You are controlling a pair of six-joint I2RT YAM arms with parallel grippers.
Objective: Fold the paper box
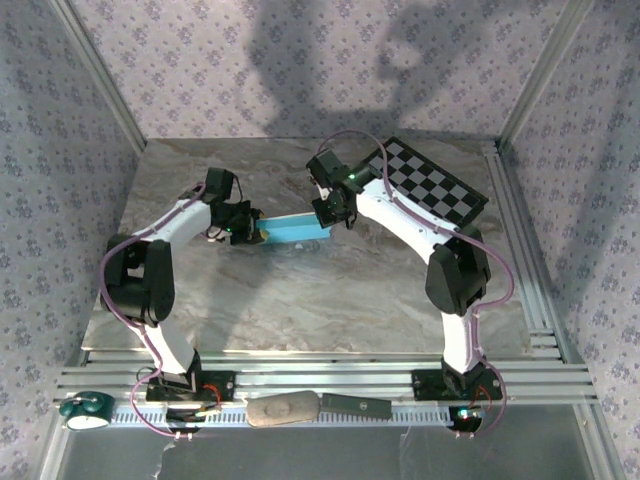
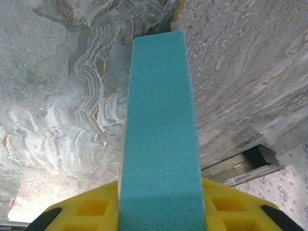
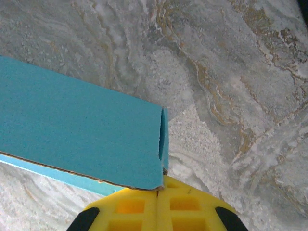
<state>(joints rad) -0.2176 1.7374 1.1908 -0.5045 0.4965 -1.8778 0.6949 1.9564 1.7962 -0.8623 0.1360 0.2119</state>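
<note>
Top view, box position: the paper box [image 1: 295, 230] sits near the middle of the table [image 1: 300, 310], well apart from the checkerboard [image 1: 432, 180] at the far right corner.
Top view, arms: the left gripper [image 1: 245, 230] meets the box's left end and the right gripper [image 1: 330, 215] its right end.
Top view, risk: we judge that any pull or push along the box by one arm alone would buckle the thin card or drag it out of the other arm's hold.
Left wrist, claw: the left gripper [image 2: 161, 214] is closed narrowly on the near end of the box [image 2: 161, 120], with yellow fingers [image 2: 82, 209] on either side.
Left wrist, risk: the far length is unsupported and could swing or sag, and a harder squeeze could crush the hollow wall.
Right wrist, claw: the right gripper [image 3: 158, 204] has its jaws fully together, tips touching the end corner of the box [image 3: 82, 125]. We cannot tell whether a card edge is nipped.
Right wrist, box end: we note a dark gap at the end seam.
Right wrist, risk: pressure at that corner could dent it, spring the seam open, or let the tips skid onto the table.
</note>
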